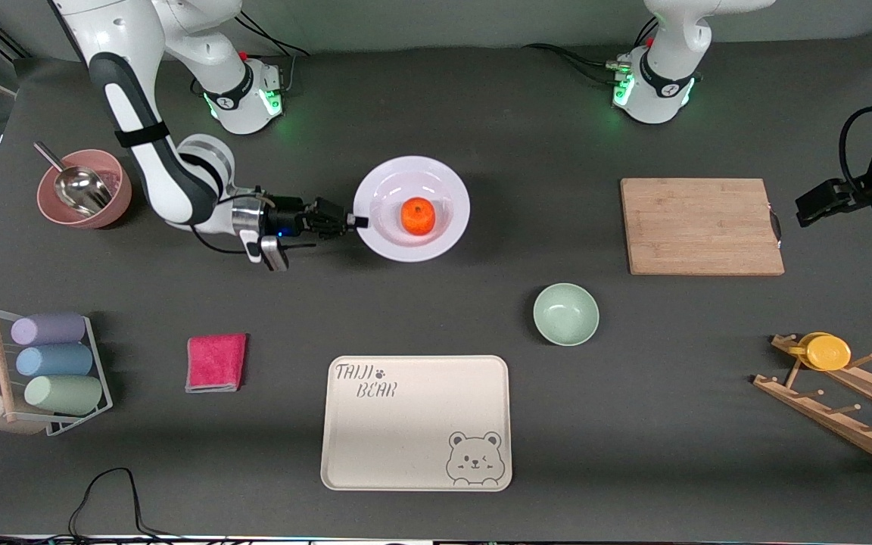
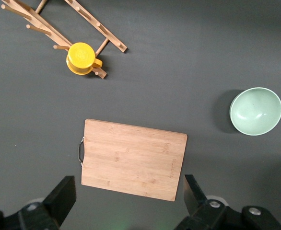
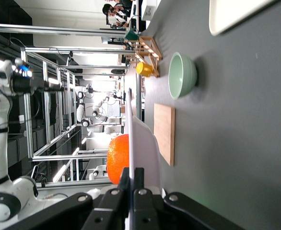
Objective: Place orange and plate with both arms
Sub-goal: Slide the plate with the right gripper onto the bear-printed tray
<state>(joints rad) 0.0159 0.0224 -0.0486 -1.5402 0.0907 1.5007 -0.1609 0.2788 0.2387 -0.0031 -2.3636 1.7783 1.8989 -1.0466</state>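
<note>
The white plate (image 1: 447, 185) is held up over the middle of the table, toward the right arm's end, with the orange (image 1: 418, 216) resting in its centre. My right gripper (image 1: 359, 222) reaches in level from the side and is shut on the plate's rim. In the right wrist view the plate (image 3: 144, 139) shows edge-on between the fingers of the right gripper (image 3: 132, 175), with the orange (image 3: 116, 164) on it. My left gripper (image 1: 814, 208) hangs open and empty past the left arm's end of the cutting board (image 1: 701, 225). The left gripper (image 2: 128, 201) looks down on that board (image 2: 133, 159).
A pale green bowl (image 1: 565, 313) and a cream bear tray (image 1: 417, 424) lie nearer the camera. A pink bowl with a metal scoop (image 1: 84, 189), a red cloth (image 1: 216, 362) and a cup rack (image 1: 42, 375) sit at the right arm's end. A wooden rack with a yellow cup (image 1: 828, 352) sits at the left arm's end.
</note>
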